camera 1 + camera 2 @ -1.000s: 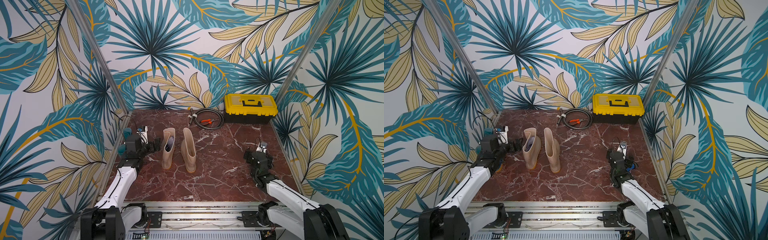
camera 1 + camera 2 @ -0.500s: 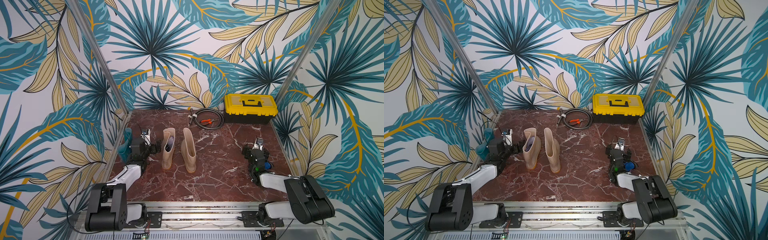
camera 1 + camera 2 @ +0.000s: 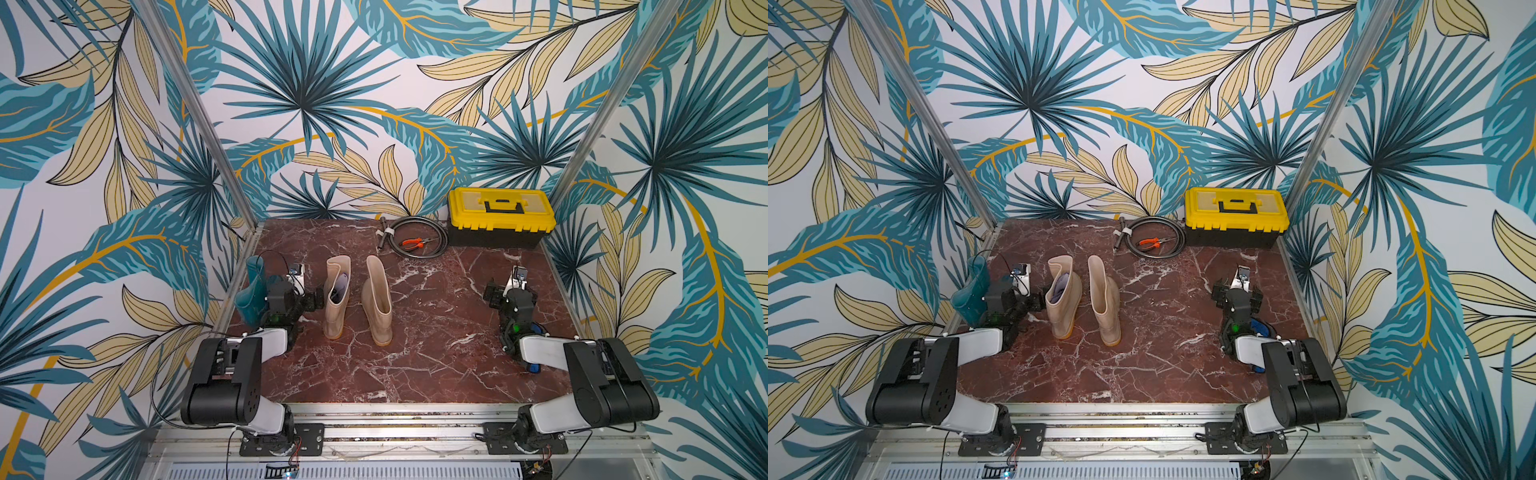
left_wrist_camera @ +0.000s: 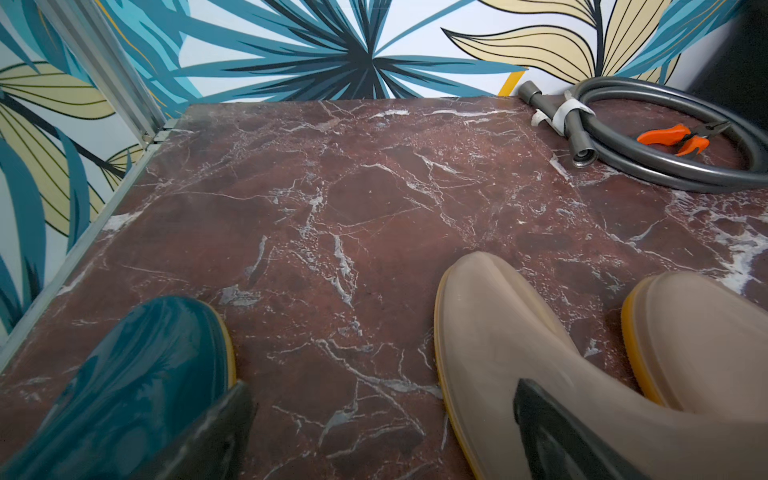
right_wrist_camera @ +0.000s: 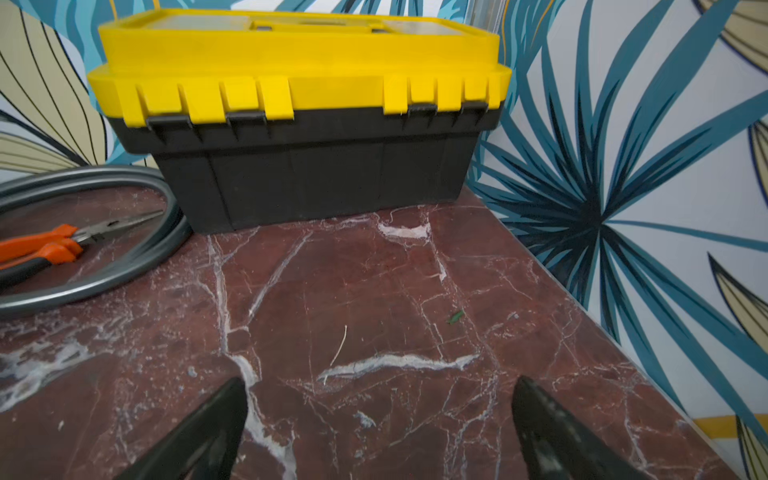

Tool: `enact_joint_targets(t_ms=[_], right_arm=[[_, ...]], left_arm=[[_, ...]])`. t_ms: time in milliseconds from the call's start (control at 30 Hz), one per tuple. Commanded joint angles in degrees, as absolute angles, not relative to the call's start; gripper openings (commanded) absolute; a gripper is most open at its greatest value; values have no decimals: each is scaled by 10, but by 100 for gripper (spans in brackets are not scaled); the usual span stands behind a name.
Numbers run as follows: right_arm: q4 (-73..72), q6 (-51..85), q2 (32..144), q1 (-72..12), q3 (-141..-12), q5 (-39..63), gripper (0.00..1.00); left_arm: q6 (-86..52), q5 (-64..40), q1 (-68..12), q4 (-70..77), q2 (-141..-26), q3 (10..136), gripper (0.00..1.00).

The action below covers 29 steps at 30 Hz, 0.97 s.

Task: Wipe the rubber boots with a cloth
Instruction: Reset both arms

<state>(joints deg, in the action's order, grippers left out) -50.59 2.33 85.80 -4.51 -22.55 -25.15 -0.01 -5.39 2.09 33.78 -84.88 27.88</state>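
While both arms reach in from bottom edge in both top views, left gripper gapes wide, holds nothing; fingers frame bare strip of marble floor between teal boot and nearer beige boot; contact unclear. Just beside it, second beige boot. All three stand left of centre in both top views, teal nearest left wall. Right gripper equally wide, empty, over floor, facing yellow toolbox; hose coil, orange pliers at left.

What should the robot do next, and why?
Probably go get the cloth first: the left pincer, between the teal boot and a beige boot, and the right pincer are both open and empty, and the cloth shows inside that beige boot in both top views.
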Motion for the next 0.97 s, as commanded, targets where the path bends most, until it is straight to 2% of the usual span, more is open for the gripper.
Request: enact_joint_targets(t_ms=[0,200,933], right_arm=[[-482,40,852,-41,-227,-235,100],[-504,33,857,-39,-221,-234,100],[-504,33,858,-39,-222,-233,100]], left_arm=[[-10,-25,24,374,-850,276,100],[-18,-12,26,448,-865,240,99],[-18,-12,26,450,-866,240,100]])
